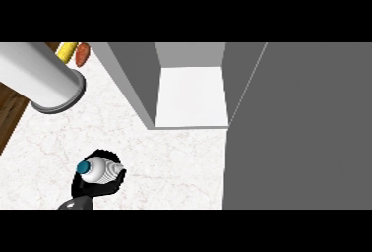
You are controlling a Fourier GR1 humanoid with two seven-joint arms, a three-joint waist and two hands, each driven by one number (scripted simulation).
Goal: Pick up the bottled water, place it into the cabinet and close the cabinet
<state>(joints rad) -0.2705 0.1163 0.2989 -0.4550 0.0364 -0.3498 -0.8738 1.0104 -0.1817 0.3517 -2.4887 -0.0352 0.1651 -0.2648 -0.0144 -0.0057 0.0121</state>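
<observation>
Left hand (102,188) curled round the bottled water (100,169) low-left over the marble tabletop (174,162), open cabinet (190,96) up-right of it, grey door (305,123) swung out right, white cylinder (44,78) upper left.

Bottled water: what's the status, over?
Left hand: fingers curled round bottled water, short of cabinet. Right hand not in view. Door open; nothing seen in the way.
</observation>
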